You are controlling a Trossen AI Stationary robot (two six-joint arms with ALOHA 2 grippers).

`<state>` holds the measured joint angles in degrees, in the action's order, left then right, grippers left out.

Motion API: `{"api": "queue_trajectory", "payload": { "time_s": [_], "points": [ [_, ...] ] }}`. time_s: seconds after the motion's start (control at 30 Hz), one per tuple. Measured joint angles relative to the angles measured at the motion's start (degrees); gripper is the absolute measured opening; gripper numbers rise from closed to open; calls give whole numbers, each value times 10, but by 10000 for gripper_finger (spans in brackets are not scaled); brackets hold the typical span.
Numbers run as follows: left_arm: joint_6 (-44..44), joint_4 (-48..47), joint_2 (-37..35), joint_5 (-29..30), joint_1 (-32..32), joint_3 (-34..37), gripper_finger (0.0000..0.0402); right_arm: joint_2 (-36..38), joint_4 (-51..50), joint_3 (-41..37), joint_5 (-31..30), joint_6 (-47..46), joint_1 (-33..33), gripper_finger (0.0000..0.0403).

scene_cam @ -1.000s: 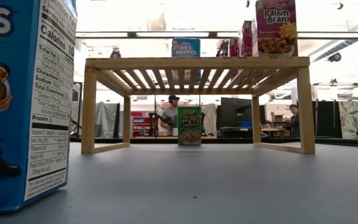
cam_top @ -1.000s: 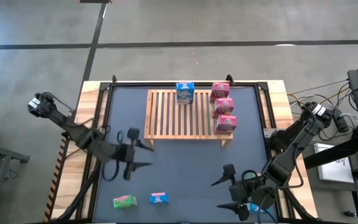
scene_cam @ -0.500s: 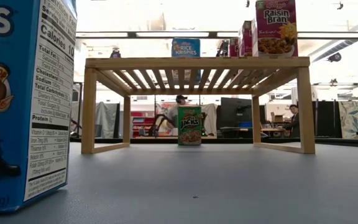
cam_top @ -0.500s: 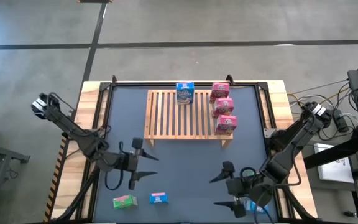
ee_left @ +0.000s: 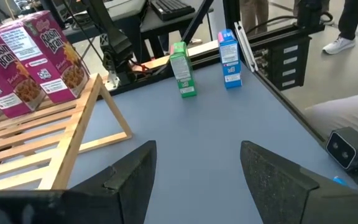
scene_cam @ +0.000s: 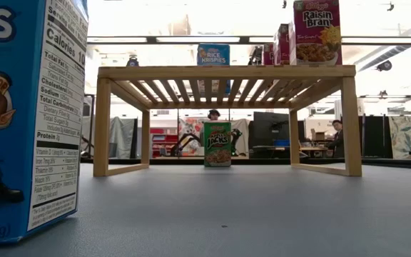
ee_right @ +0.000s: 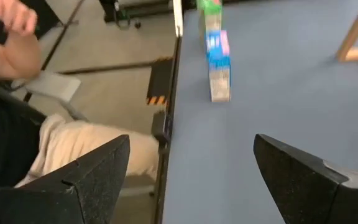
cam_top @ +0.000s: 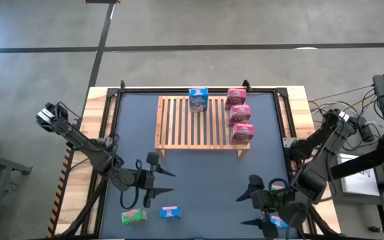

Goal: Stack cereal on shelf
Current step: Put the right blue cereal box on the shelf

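From above, my left gripper (cam_top: 153,179) has come down and away from the shelf (cam_top: 195,124) over the last second, toward the near edge of the table (cam_top: 199,193), and now sits just short of the green box (cam_top: 133,215) and the blue box (cam_top: 171,212) that stand well clear of the shelf; I read that as lining up for the next pick. The right gripper (cam_top: 262,208) has also drawn back from the shelf toward the near right corner, over another blue box (cam_top: 278,221). On the shelf stand one blue box (cam_top: 198,100) at the far edge and three pink boxes (cam_top: 239,115) along the right end, so I judge the job under half done. At table height, the shelf (scene_cam: 227,72) shows the pink box (scene_cam: 317,32) on its corner, a green box (scene_cam: 217,143) beyond it, and a big blue box (scene_cam: 27,114) close by. From the left wrist, the fingers (ee_left: 132,177) are about half open and hold nothing, with the green box (ee_left: 182,68) and blue box (ee_left: 229,51) ahead, beyond the shelf's corner. From the right wrist, the fingers (ee_right: 92,171) are wide apart and empty, boxes (ee_right: 216,59) ahead of them, and a person's hand (ee_right: 8,15) beyond the table edge.
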<state>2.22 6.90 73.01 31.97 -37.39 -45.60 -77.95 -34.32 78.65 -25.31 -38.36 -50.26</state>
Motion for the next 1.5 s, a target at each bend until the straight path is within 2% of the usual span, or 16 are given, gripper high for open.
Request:
{"api": "queue_trajectory", "payload": {
  "time_s": [0.23,0.3,0.47,0.57,0.87,1.2,1.5],
  "points": [
    [0,8,7,0,0,0,216,-29,-64,-2,2,-123,-35,329],
    [0,8,7,0,0,0,216,-45,-94,-3,25,-168,-43,329],
    [0,12,7,0,1,0,216,-76,-156,-3,125,-309,-60,329],
    [0,13,7,0,2,1,216,-91,-171,-3,162,-362,-69,329],
    [-2,15,7,0,4,1,216,-88,-201,-3,180,-473,-110,329],
    [-4,14,7,0,4,3,216,-88,-251,-3,199,-501,-118,329],
    [-4,12,7,0,6,4,216,-125,-267,-3,209,-450,-120,329]
  ]
}}
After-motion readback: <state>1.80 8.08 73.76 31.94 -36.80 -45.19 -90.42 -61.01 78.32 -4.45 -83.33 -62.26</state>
